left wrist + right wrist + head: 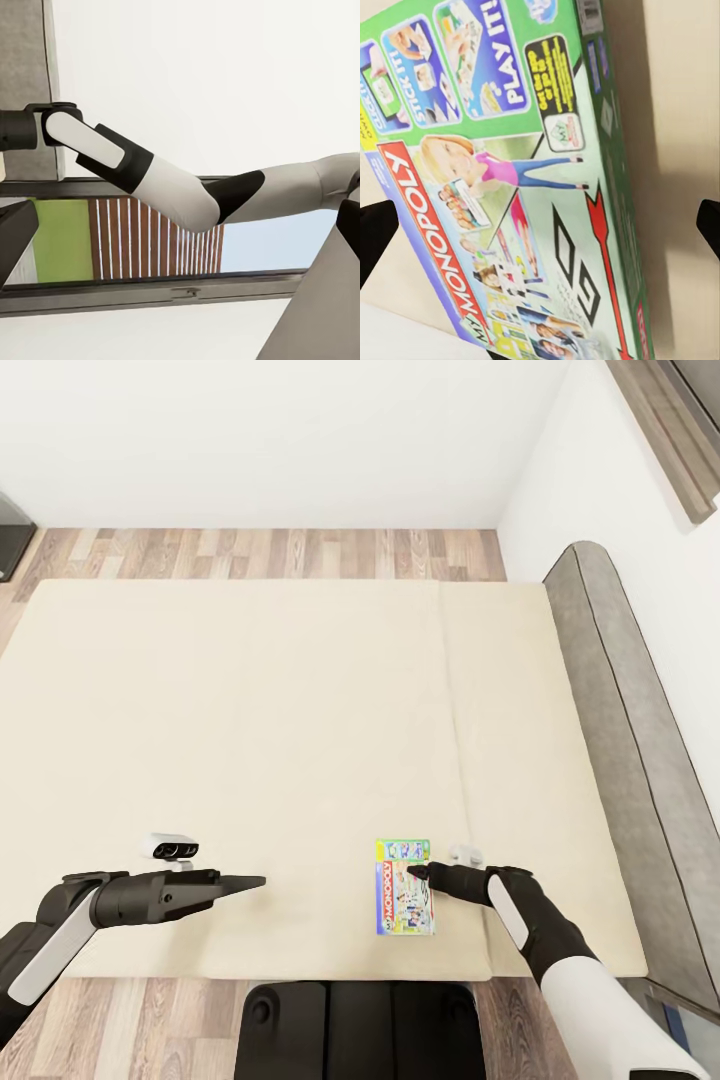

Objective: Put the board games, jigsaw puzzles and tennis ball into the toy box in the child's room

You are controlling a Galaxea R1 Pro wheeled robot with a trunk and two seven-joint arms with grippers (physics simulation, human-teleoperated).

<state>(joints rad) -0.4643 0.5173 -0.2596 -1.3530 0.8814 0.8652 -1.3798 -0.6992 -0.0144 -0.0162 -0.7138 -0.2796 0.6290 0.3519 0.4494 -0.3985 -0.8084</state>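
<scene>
While our base stands at a long side of the bed [250,740], we reach with the right gripper [418,872] to the Monopoly board game [404,887], which lies flat on the cream mattress near the edge closest to us, just beside the seam between the two mattress parts. In the head view the fingertips are at the right long edge of the box, in its upper half; we cannot tell from there if they touch it. In the right wrist view the box [510,187] is very close under the camera, and the two dark fingertips [375,240] stand far apart at the two sides of the picture, so we judge the right gripper to be spread wide and not yet closed on anything. We think it is held so in order to take the box across its short side.

The long axis of the box runs away from us, toward the far edge of the bed. The red banner goes along its left long edge, so the print reads sideways from our position.

The left gripper [252,881] hovers over the mattress, well apart from the box, pointing to the right. Its fingers are spread wide apart, and it holds nothing. Probably it only waits there, out of the way. Its wrist camera looks across at the right arm [172,187] and a window [150,247] behind it.
</scene>
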